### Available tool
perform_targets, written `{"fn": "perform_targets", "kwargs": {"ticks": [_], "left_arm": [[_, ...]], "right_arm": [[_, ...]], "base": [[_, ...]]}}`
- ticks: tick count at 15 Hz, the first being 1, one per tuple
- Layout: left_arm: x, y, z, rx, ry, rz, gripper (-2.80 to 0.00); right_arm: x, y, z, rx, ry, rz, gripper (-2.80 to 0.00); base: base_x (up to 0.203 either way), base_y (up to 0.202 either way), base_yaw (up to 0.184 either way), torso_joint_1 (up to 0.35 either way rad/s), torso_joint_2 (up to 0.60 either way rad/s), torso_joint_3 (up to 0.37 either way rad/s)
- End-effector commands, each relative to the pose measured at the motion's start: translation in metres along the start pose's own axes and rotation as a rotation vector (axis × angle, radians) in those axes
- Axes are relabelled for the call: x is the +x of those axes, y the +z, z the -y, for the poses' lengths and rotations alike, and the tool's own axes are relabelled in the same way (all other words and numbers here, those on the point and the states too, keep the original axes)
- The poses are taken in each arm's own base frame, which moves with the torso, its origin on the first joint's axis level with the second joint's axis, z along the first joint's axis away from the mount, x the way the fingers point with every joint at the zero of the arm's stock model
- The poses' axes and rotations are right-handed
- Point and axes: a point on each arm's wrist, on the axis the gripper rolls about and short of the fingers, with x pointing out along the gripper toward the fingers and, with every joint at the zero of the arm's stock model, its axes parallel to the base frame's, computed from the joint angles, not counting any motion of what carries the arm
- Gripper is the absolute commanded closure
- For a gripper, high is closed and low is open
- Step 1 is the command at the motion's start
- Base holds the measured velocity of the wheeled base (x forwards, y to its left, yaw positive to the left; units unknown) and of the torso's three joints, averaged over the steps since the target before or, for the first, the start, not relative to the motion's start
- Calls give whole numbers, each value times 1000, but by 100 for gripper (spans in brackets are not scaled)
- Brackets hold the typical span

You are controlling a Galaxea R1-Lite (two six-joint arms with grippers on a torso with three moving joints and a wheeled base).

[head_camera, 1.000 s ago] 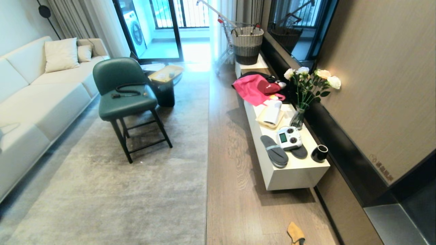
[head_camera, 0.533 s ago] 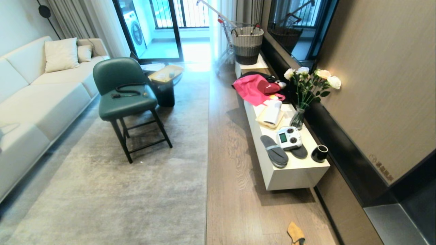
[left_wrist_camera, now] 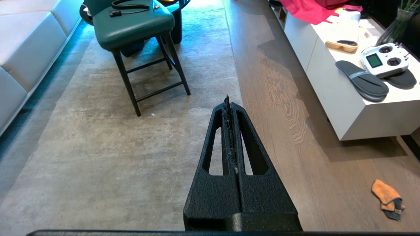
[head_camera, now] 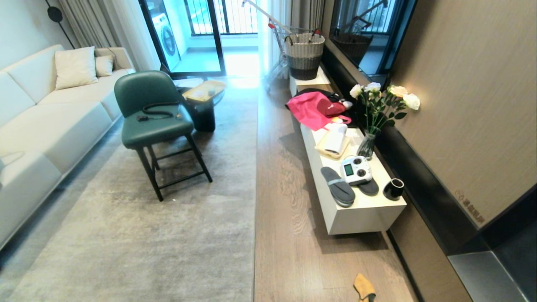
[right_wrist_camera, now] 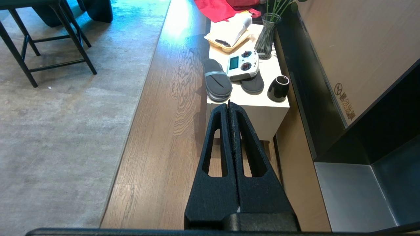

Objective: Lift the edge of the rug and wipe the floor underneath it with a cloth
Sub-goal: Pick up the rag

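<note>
Head view first: neither arm is showing, and the room lies untouched. The rug (head_camera: 138, 235) is flat, its edge (head_camera: 255, 201) running straight alongside the bare floor (head_camera: 289, 235) that separates it from the white bench (head_camera: 369, 214). Nothing has been lifted yet, so I'd call this the very start of the job.

The cloth (head_camera: 364, 287) sits crumpled on the planks down near the camera, past the bench's near end and well apart from the rug edge. That looks like a drop spot within easy reach of the right arm, which probably has to fetch it first.

Over to the left wrist view: the left gripper (left_wrist_camera: 228, 100) has its fingers pressed together, holding nothing, hanging above the rug edge line, and the cloth (left_wrist_camera: 387, 199) lies off to one side on the wood. In the right wrist view, the right gripper (right_wrist_camera: 229, 104) is likewise clamped on empty air, aimed toward the bench end. Both look parked, tucked in tidy before any reach.

Compared with a second ago? No change at all: chair (head_camera: 153, 121), bench clutter and cloth are all exactly where they were, and the camera hasn't budged.
</note>
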Motion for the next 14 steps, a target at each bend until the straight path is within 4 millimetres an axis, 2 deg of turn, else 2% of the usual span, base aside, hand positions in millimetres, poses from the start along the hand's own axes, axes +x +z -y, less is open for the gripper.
{"fn": "perform_targets", "kwargs": {"ticks": [1, 14], "left_arm": [[0, 0, 0, 0, 0, 0, 0], [0, 0, 0, 0, 0, 0, 0]], "right_arm": [[0, 0, 0, -1, 2, -1, 0], [0, 0, 0, 2, 0, -3, 0]], "base": [[0, 0, 0, 0, 0, 0], [0, 0, 0, 0, 0, 0]]}}
